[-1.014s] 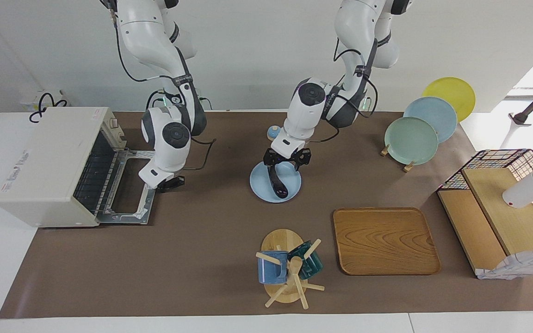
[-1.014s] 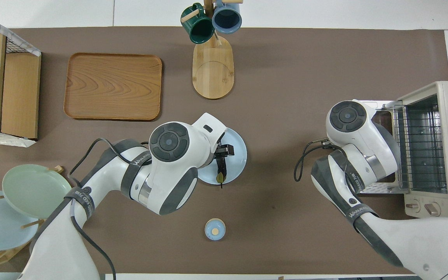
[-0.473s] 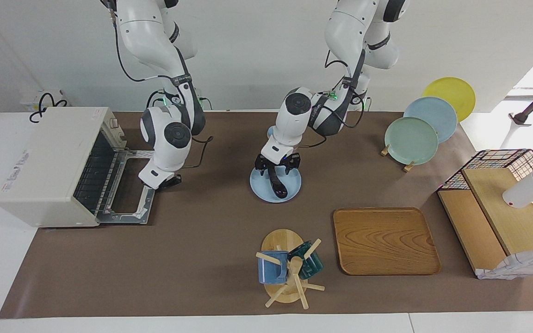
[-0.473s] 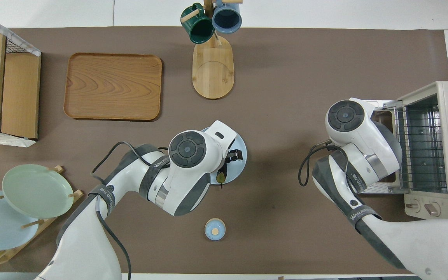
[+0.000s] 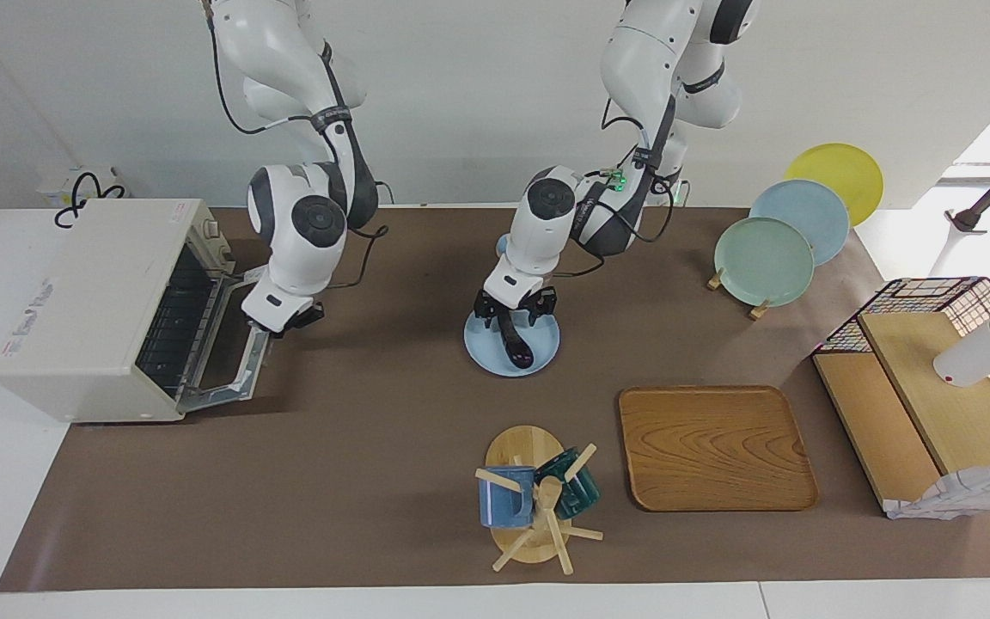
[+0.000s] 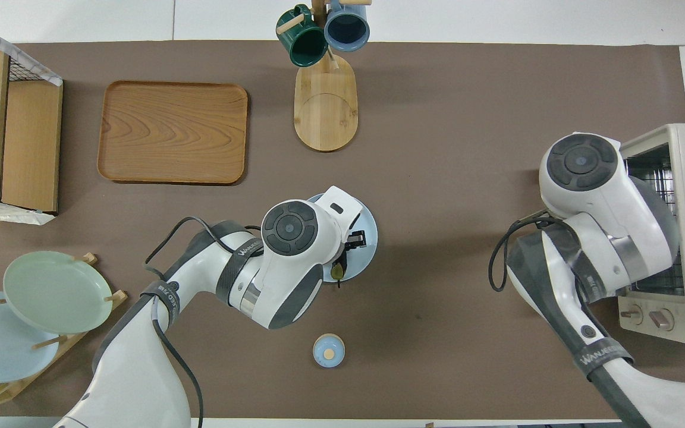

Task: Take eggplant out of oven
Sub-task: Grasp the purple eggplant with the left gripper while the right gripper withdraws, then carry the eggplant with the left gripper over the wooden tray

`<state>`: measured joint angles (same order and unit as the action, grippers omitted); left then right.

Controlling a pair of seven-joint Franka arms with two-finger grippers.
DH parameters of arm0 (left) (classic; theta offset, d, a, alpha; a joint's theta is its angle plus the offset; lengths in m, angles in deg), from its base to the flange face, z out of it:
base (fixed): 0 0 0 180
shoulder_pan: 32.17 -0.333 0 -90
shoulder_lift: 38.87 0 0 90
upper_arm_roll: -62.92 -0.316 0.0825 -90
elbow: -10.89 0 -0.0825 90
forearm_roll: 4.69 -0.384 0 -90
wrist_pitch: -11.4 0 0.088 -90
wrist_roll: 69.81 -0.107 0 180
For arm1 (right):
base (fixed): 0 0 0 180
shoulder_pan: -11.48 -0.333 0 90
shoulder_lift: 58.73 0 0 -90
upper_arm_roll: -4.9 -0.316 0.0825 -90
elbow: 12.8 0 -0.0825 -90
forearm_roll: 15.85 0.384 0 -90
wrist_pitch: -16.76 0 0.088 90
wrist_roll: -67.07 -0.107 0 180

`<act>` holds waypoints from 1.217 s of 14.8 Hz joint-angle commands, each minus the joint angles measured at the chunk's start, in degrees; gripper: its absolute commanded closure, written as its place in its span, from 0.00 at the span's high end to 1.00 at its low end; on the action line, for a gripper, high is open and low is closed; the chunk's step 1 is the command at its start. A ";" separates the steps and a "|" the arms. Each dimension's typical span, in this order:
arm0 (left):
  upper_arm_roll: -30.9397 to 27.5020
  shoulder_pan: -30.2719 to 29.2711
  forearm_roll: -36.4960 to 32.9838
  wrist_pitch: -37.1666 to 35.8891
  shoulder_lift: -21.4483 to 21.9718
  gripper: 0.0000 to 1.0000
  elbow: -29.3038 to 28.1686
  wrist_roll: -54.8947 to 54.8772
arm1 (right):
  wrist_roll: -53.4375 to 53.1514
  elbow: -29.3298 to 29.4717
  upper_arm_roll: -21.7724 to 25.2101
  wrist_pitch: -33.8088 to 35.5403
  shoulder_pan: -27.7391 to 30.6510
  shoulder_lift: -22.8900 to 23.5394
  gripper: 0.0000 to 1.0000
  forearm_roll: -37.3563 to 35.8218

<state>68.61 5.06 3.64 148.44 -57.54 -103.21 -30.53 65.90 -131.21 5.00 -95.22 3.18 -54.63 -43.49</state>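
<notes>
The eggplant (image 5: 519,348) is dark and glossy and lies on a light blue plate (image 5: 479,346) at the middle of the table. In the overhead view only its stem end (image 6: 337,270) shows. My left gripper (image 5: 512,309) is open just over the eggplant's end nearer the robots, a finger on each side of it. The cream oven (image 5: 82,292) stands at the right arm's end of the table. Its door (image 5: 233,357) is tilted half up. My right gripper (image 5: 282,320) is shut on nothing and pushes the door up at its edge. The right wrist hides that gripper in the overhead view.
A mug rack (image 5: 534,499) with two mugs and a wooden tray (image 5: 714,447) lie farther from the robots than the plate. A small blue lid (image 6: 328,349) lies nearer the robots. A plate stand (image 5: 770,258) and a wire basket with wooden shelves (image 5: 933,387) are at the left arm's end.
My right gripper has risen toward the oven, and the door has swung from flat to half up. My left gripper has come down to the eggplant. The eggplant stays on the plate.
</notes>
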 commanded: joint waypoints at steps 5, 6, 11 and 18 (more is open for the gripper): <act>-1.12 1.27 0.29 1.03 0.21 0.00 -0.69 0.45 | 8.72 -0.07 0.60 0.54 8.11 -1.11 0.00 -1.72; -1.21 1.19 0.20 0.86 0.21 0.00 -0.60 0.45 | 10.56 0.02 0.69 0.63 8.99 -1.29 0.00 -1.63; -1.47 -2.22 -0.06 -3.08 2.75 0.00 2.37 -0.95 | 11.63 0.54 0.60 2.90 10.76 -2.51 0.00 -0.67; -1.38 -18.83 -0.42 -15.40 0.47 0.00 14.87 -19.64 | 15.76 15.21 -0.45 19.25 9.79 -5.16 0.04 16.53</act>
<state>66.71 -9.95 3.54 134.54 -55.43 -90.14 -45.02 80.17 -120.26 5.30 -79.02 12.57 -59.90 -32.09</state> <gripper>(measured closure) 0.718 0.991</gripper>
